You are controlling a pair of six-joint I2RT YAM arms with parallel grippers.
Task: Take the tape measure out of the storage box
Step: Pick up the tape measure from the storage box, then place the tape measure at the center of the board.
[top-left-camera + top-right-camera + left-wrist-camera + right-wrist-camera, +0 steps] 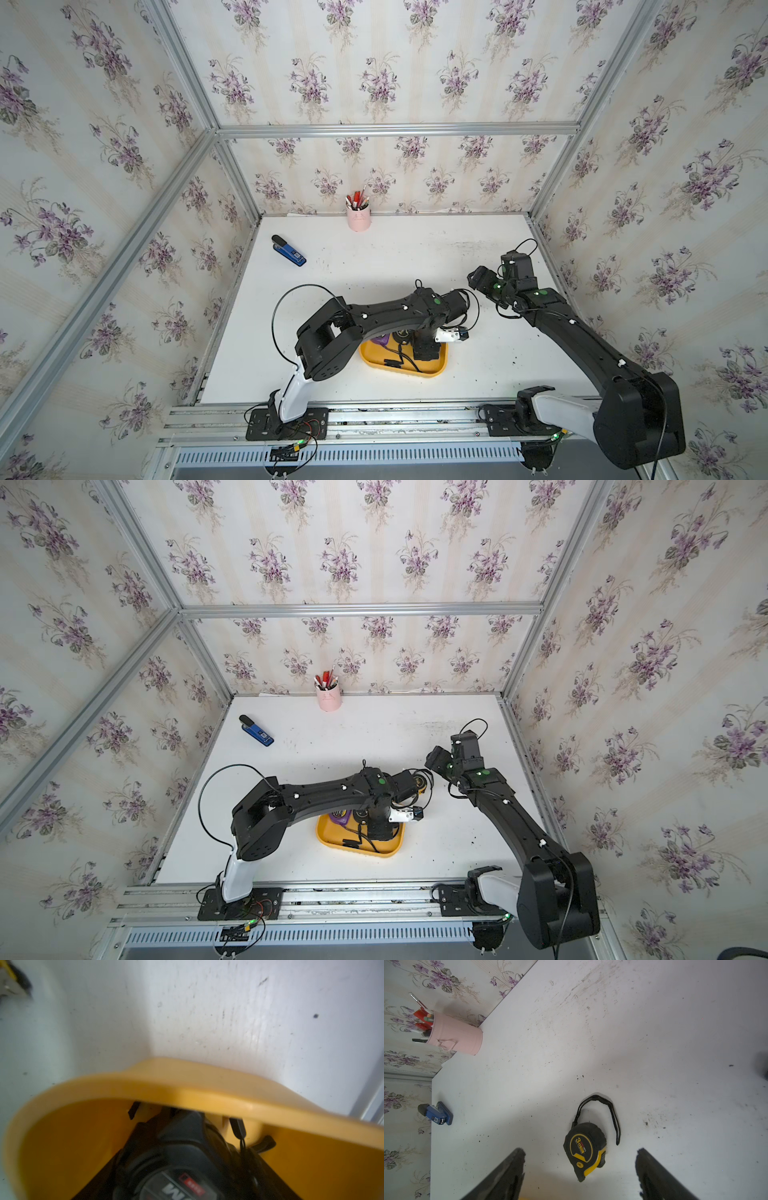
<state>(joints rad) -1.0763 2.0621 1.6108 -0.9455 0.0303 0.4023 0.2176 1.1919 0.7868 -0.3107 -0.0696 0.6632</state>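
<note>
**Desk:** How many of each on the surface [374, 282]?

**Photographer:** There is one mustard-yellow storage box [434, 365] by the front edge, about midway along it. One pink pen cup [358, 219] stands at the far edge, and one blue stapler [289, 251] lies toward the far-left corner. Three tape measures can be counted for certain. Two black tape measures are inside the storage box. A black-and-yellow tape measure [583, 1142] lies flat on the bare surface, just beyond the box's far-right corner. One purple object [380, 340] also sits in the box's far-left corner, half hidden under the left arm. What it is cannot be told.

**Desk:** And the claws?

**Photographer:** There are two. The left claw [424, 353] points down into the storage box, with its fingers on either side of a black tape measure. Whether they press on it or stand just clear cannot be told. The right claw [580, 1151] hangs over the black-and-yellow tape measure, spread wide, gripping nothing and touching nothing.
</note>
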